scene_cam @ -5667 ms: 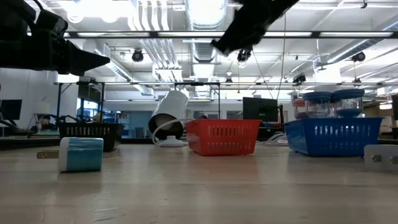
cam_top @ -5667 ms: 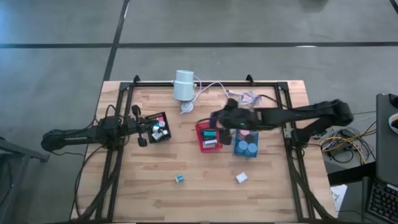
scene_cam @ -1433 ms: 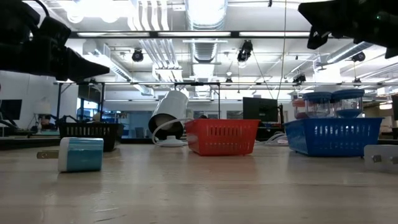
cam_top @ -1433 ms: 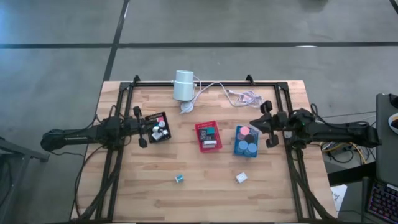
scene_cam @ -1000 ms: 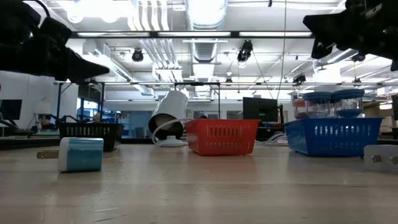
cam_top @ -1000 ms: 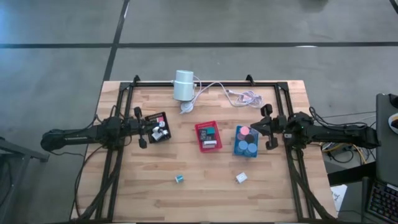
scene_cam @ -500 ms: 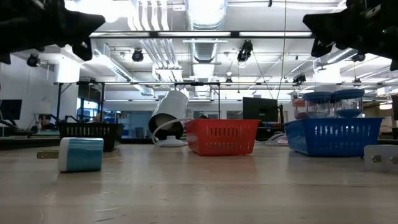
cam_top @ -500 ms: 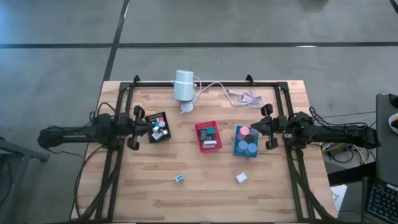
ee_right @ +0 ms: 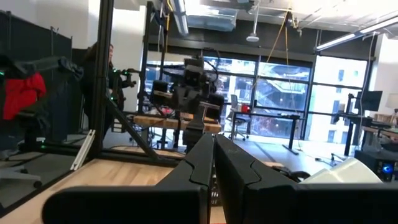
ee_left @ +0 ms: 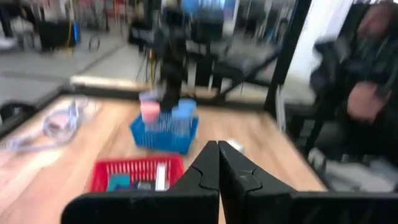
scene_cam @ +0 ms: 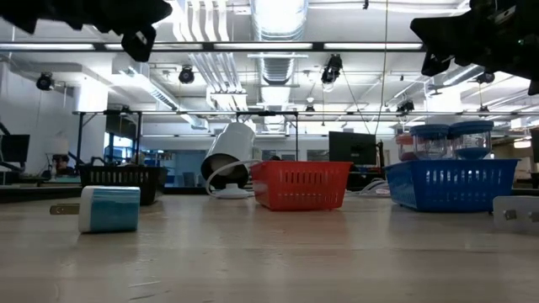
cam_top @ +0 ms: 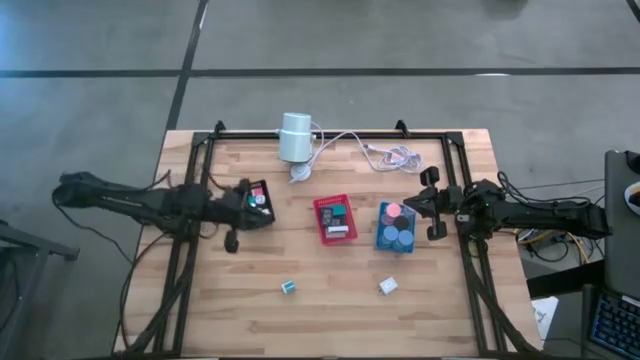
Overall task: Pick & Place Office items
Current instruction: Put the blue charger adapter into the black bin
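Note:
Two loose office items lie on the wooden table near its front edge: a teal block (cam_top: 288,287) (scene_cam: 109,209) and a white block (cam_top: 388,286). More small pieces fill the black tray (cam_top: 262,190), the red tray (cam_top: 334,218) and the blue tray (cam_top: 396,227), which holds pink and blue round discs. My left gripper (cam_top: 260,200) (ee_left: 217,149) hovers shut and empty above the black tray, pointing at the red tray. At the table's right, beside the blue tray, my right gripper (cam_top: 420,205) (ee_right: 213,140) hangs shut and empty.
A white cylinder (cam_top: 296,136) with its cables (cam_top: 380,152) lies at the far edge. A black frame (cam_top: 200,160) runs along the table's sides. A person (ee_left: 367,74) sits beyond the table's right side. Bare wood lies between the trays and the near edge.
My left gripper has risen and swung toward the table's right, from beside the black tray to above it, rolling a little as it went; it stays shut. In the low view it has climbed to the picture's top.

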### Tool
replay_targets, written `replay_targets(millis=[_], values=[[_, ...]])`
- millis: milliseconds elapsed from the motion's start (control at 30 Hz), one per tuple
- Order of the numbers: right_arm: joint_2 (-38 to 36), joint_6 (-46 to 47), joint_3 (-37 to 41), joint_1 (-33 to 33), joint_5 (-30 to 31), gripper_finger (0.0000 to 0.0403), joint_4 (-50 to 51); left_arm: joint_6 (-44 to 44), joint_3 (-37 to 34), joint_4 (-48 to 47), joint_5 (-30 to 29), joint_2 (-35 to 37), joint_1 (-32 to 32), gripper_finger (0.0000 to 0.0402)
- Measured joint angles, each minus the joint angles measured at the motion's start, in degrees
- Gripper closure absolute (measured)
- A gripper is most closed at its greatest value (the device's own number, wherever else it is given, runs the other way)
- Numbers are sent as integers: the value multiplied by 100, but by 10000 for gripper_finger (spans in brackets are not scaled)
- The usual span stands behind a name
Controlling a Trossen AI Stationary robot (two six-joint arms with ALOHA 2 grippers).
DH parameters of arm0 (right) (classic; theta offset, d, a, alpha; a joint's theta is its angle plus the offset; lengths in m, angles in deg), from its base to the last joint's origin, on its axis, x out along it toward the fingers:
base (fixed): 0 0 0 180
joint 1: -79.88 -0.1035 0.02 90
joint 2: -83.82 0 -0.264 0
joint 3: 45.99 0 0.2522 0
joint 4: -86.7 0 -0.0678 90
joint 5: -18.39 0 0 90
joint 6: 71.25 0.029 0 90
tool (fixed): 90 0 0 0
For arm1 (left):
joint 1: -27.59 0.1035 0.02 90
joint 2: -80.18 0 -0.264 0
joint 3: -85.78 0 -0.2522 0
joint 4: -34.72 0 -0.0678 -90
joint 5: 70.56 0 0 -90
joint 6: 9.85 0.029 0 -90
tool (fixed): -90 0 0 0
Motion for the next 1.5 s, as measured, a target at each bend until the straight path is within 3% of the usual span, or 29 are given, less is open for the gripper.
replay_targets(millis=[200, 367, 500, 667, 800, 967, 1133, 1333, 1500], values=[[1, -2, 0, 0, 1, 392, 0, -19, 1027, -1031, -1301, -1184, -1023, 401], [1, 47, 0, 0, 0, 392, 4, -534, 1932, -1998, -1856, -2084, -1756, 401], [1, 47, 0, -1, 0, 392, 9, -1141, 2583, -2920, -2007, -2797, -2210, 401], [-1, 98, -2, -2, 2, 392, -11, -2179, 3111, -3625, -2008, -3620, -2274, 401], [0, 136, -32, -1, 2, 392, -7, -2830, 3438, -4061, -1562, -4197, -2259, 395], [1, 213, -42, 0, 2, 392, -4, -3431, 3787, -4363, -1204, -4830, -2252, 340], [0, 101, -42, 0, 7, 392, -9, -3324, 4004, -4373, -627, -5269, -2263, 255], [-1, 90, -42, -1, 11, 392, -18, -3378, 4039, -4419, -371, -5455, -2206, 154], [6, 137, -42, -2, 13, 392, -4, -3451, 4042, -4452, -298, -5793, -2208, 111]])
